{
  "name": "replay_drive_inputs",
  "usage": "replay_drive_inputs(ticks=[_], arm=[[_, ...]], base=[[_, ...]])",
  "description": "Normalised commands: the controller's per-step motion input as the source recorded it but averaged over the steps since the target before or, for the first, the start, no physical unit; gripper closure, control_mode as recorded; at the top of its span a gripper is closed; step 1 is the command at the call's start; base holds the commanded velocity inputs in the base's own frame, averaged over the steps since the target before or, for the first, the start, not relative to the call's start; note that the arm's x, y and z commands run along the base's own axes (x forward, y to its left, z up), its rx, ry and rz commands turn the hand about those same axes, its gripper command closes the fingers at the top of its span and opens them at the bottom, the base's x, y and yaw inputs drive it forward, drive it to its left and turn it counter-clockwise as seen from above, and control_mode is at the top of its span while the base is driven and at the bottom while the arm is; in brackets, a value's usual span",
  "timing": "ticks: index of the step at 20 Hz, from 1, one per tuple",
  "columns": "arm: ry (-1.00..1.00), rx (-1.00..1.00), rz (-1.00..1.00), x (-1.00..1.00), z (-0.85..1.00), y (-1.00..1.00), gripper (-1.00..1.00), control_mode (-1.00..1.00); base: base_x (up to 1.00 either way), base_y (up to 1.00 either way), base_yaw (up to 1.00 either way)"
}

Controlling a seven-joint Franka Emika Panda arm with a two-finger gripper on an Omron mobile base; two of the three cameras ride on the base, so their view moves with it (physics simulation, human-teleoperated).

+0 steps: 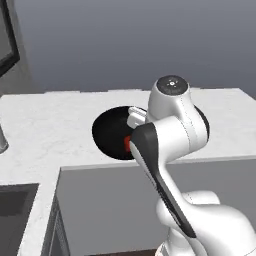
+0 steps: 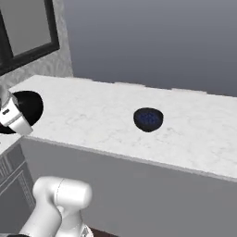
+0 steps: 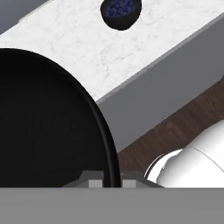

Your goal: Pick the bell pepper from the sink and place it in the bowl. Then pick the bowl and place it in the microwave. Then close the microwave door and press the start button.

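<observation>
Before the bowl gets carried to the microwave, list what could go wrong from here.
1. The claw is shut on just the thin rim of the black bowl, so the wide bowl could tilt or slip when carried.
2. A tilt could roll the bell pepper out.
3. The bowl is held up near the counter edge; a dropped bowl could fall to the floor.

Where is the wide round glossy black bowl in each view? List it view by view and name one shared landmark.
Left base view: the wide round glossy black bowl is held up at centre in front of the white marble counter, partly behind the arm.
Right base view: at the left edge, near the counter's front.
Hand view: large, across the left half.
Shared landmark: the counter's front edge, right beside the bowl.
</observation>
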Motion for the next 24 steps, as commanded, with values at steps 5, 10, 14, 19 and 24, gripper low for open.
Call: replay_drive_inputs(ticks=[5,10,14,19,24], arm=[[0.0,0.0,0.0,0.0,0.0,0.0,1.0,1.0],[0.0,0.0,0.0,0.0,0.0,0.0,1.0,1.0],[0.0,0.0,0.0,0.0,0.0,0.0,1.0,1.0],[0.0,0.0,0.0,0.0,0.0,0.0,1.0,1.0],[0.0,0.0,0.0,0.0,0.0,0.0,1.0,1.0]], base=[[-0.18,0.0,-0.89],[-0.08,-0.1,-0.85],[0.0,-0.37,-0.8],[0.0,-0.76,-0.69],[0.16,-0.88,-0.63]])
